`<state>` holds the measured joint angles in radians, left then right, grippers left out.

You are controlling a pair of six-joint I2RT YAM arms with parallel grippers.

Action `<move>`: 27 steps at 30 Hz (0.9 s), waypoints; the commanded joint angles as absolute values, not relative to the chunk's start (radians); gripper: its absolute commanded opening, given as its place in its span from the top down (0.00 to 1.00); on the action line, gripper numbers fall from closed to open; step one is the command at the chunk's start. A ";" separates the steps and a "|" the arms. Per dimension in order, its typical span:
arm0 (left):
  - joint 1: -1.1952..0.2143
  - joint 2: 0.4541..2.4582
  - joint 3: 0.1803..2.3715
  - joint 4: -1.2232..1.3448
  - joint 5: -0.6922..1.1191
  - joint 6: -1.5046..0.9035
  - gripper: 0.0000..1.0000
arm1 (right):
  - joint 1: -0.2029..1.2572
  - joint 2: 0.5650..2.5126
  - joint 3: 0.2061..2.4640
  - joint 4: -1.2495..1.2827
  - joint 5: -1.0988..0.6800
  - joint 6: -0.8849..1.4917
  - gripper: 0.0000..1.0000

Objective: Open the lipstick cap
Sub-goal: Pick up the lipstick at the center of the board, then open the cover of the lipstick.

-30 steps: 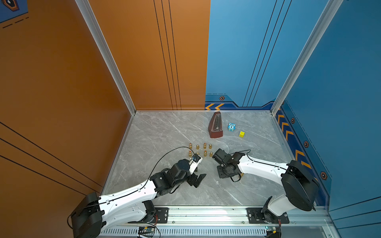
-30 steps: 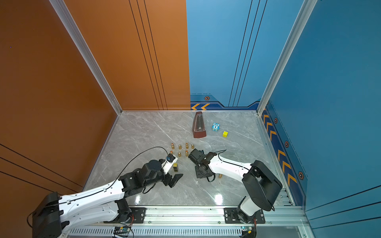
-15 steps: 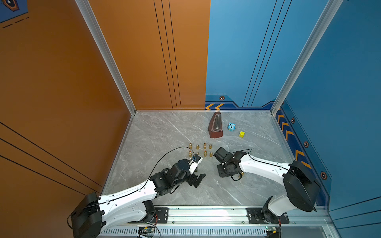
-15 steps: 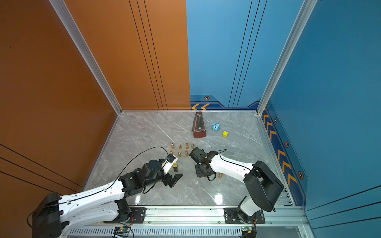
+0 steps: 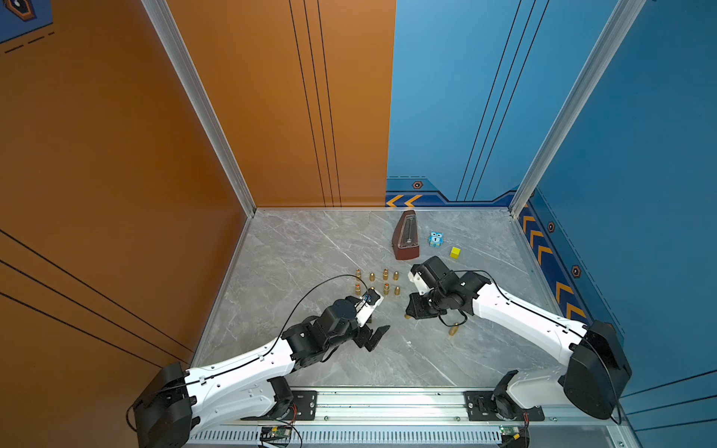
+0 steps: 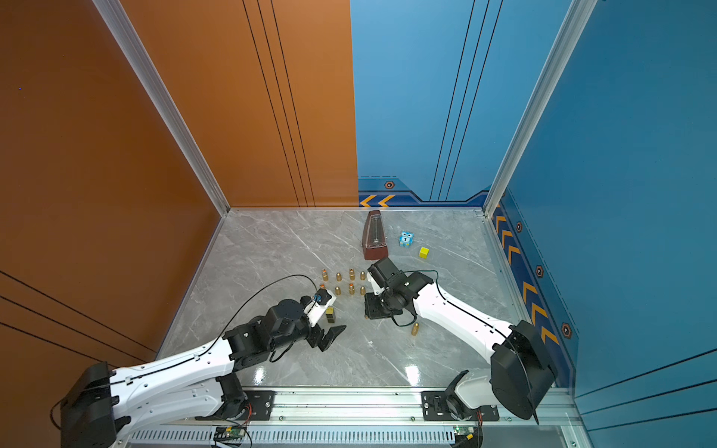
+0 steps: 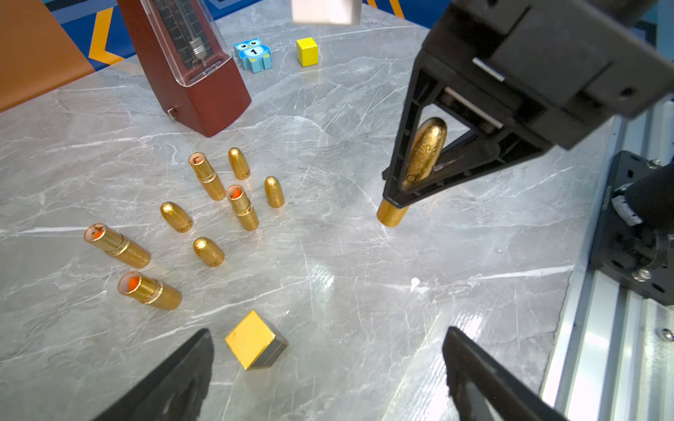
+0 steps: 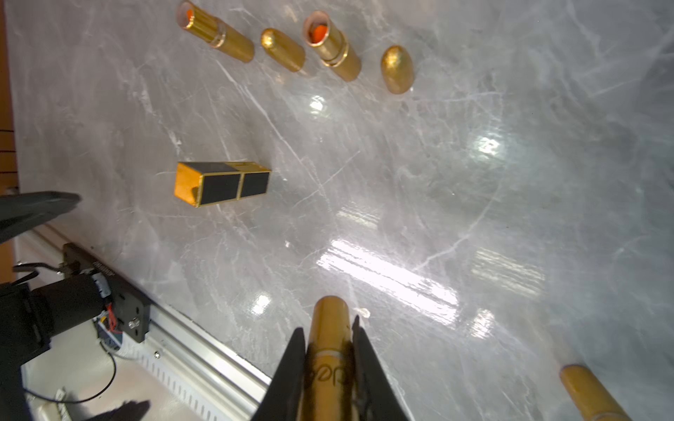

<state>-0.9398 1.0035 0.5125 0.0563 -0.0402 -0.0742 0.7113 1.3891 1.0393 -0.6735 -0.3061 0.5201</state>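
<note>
Lipstick (image 7: 425, 153), the gold bullet-shaped one, stands nearly upright in the right gripper (image 7: 399, 195). Its jaws are clamped narrow on the glittery cap, and the smooth base (image 7: 392, 215) pokes out below them toward the marble surface (image 7: 328, 109). The left gripper (image 7: 328, 331) hangs with jaws spread wide and empty, close by a square black-and-gold lipstick (image 7: 251, 340). The held tube lies ahead of those jaws, over toward the right arm, with its long axis up and down. To my eye the free base is the only part the left jaws could take. It does not touch the surface. The cap seam is half hidden between the right jaws, and in both top views the gripper nearly covers the tube.
</note>
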 commanded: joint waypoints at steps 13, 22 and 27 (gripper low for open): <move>-0.925 1.080 0.551 0.208 0.132 -0.028 0.26 | 0.709 1.334 1.104 -0.654 -0.563 0.537 0.85; -0.912 1.093 0.563 0.227 0.189 -0.020 0.43 | 0.709 1.322 1.076 -0.598 -0.602 0.576 0.85; -0.911 1.110 0.573 0.232 0.197 -0.019 0.56 | 0.709 1.328 1.073 -0.584 -0.618 0.586 0.85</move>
